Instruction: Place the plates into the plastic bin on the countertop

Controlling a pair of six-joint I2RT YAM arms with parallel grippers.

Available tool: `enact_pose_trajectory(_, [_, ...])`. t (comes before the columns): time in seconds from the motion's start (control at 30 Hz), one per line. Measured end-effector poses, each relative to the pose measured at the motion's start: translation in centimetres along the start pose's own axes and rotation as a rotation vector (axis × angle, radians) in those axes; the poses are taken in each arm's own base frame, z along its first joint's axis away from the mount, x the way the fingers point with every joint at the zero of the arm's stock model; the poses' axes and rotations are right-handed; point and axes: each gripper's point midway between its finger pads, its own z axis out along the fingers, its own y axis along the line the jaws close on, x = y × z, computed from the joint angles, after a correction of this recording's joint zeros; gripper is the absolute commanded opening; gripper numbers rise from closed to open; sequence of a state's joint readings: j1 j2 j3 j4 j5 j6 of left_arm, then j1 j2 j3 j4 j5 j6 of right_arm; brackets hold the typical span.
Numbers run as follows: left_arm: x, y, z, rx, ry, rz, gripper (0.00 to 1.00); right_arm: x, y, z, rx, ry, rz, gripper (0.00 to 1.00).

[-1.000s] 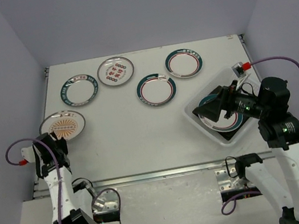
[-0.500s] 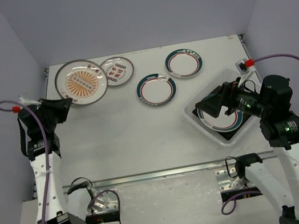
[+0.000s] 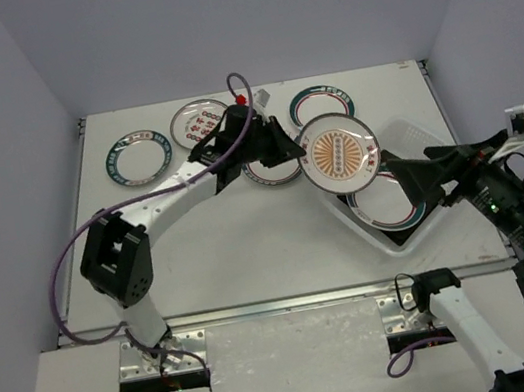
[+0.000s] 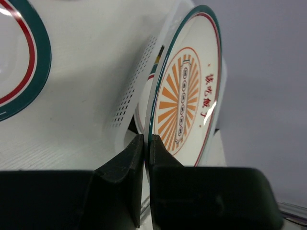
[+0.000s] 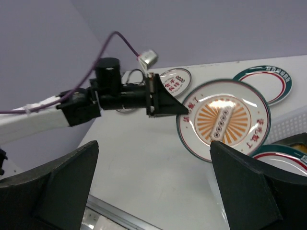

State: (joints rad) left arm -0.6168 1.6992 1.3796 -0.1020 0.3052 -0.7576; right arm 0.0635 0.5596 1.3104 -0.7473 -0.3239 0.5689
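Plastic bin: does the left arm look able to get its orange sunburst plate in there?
Probably yes: the left pincer grips the sunburst plate by its rim right beside the plastic bin, and the open right pincer seems clear of the way.

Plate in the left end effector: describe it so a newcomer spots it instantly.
Start at the white countertop, then the plastic bin at its right side. Above the bin's far-left rim the left end effector pinches a round plate by its rim. It alone has an orange sunburst centre and is off the surface; the other plates lie flat.
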Motion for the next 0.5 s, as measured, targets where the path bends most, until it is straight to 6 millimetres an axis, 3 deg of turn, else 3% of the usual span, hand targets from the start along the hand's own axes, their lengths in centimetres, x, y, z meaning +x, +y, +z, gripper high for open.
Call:
enact_pose_trajectory(0.13, [4.3,2.5,4.5,-0.096,0.131,0.023,0.00,-2.5,1.1,-2.5,0.022,-0.083,-0.038,0.99])
enact_pose_trajectory(0.23, [6.1,2.7,6.7,-0.149,0.188,0.076,0.00,-3.1,1.0,-3.2,0.045,-0.100,-0.052,0.99])
enact_pose_trajectory(0.37, [6.9,1.4,8.2,-0.196,0.209,0.168,0.00,-2.3,0.3,-3.1,0.075,-0.070,-0.051,0.99])
enact_pose_trajectory(0.5, [7.5,0.7,8.3,-0.240,0.220,0.232,0.00,-1.0,-0.6,-2.5,0.097,-0.028,-0.042,0.99])
